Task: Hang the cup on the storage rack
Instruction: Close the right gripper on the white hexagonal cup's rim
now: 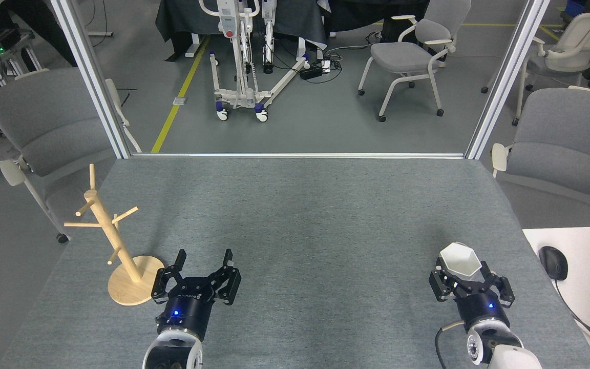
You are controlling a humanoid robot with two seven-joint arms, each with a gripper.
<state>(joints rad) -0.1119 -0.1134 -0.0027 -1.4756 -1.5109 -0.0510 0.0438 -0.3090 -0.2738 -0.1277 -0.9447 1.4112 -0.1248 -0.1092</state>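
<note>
Head view: right gripper [463, 267] low at right over the grey table [305, 215], fingers on either side of the cup [460, 260], closed against its lower faceted walls as far as can be made out. Cup white, hexagonal rim uppermost and open mouth facing up and slightly toward the camera, long axis near vertical with a small lean; lower half hidden between the dark fingers [439, 283], so contact with the table not to be judged. Left gripper [204, 256] low at centre-left, two fingers spread wide apart and pointing away from the camera, nothing between them. Rack [101, 220] just to the left of that gripper and a little beyond it, round wooden base [126, 289] flat on the table and close beside the gripper's left knuckle, touching or not cannot be told. Post upright, appearing to lean toward the upper left in this downward view, slanted pegs sticking out to both sides, all bare. Cup well apart from the rack, far off to the right across the table. Beyond the table's far edge, grey chairs [44, 123] to left and right; to the right of the right gripper, a white desk with a dark mouse [553, 262].
</note>
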